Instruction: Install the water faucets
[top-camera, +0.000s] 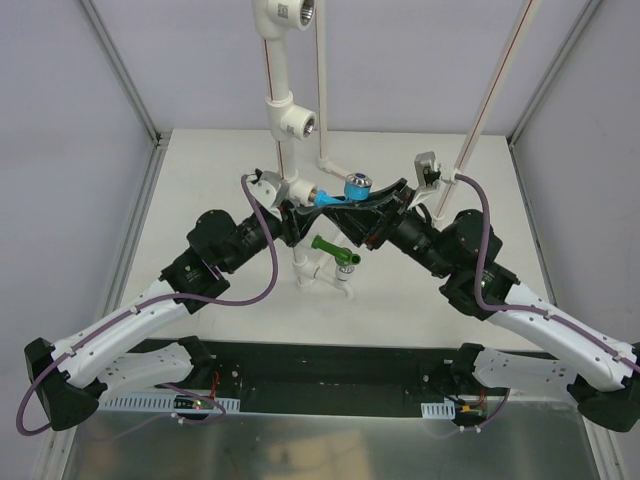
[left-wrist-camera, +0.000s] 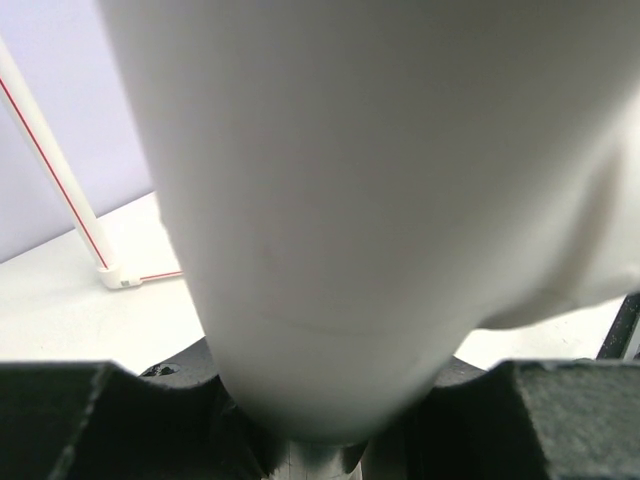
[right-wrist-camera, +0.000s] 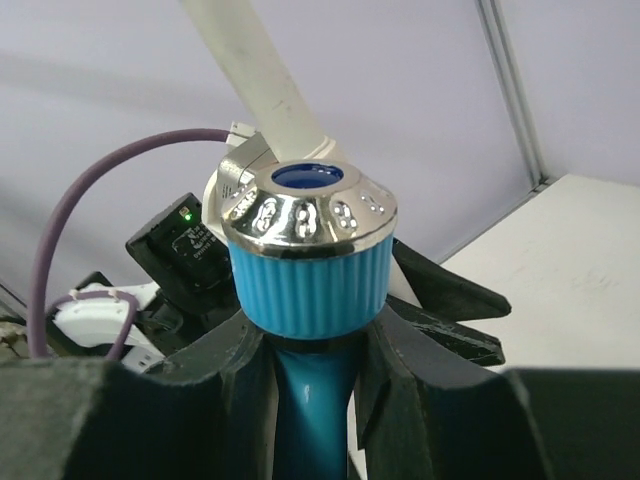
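The light blue faucet (top-camera: 345, 193) with a shiny silver round top lies across the middle of the top view, its inner end at a white pipe tee (top-camera: 298, 190). My right gripper (top-camera: 352, 203) is shut on it; the right wrist view shows the blue body (right-wrist-camera: 312, 395) pinched between the black fingers (right-wrist-camera: 440, 400) under the ribbed cap. My left gripper (top-camera: 288, 212) is shut on the white pipe tee, which fills the left wrist view (left-wrist-camera: 380, 200). The dark green faucet (top-camera: 333, 251) sits in a lower white tee (top-camera: 312, 270) below the grippers.
A white pipe riser (top-camera: 278, 90) climbs from the tees to two upper sockets (top-camera: 298, 124). Thin white rods with red stripes (top-camera: 495, 90) lean at the back right. Grey enclosure walls (top-camera: 70, 130) surround the white table (top-camera: 200, 180).
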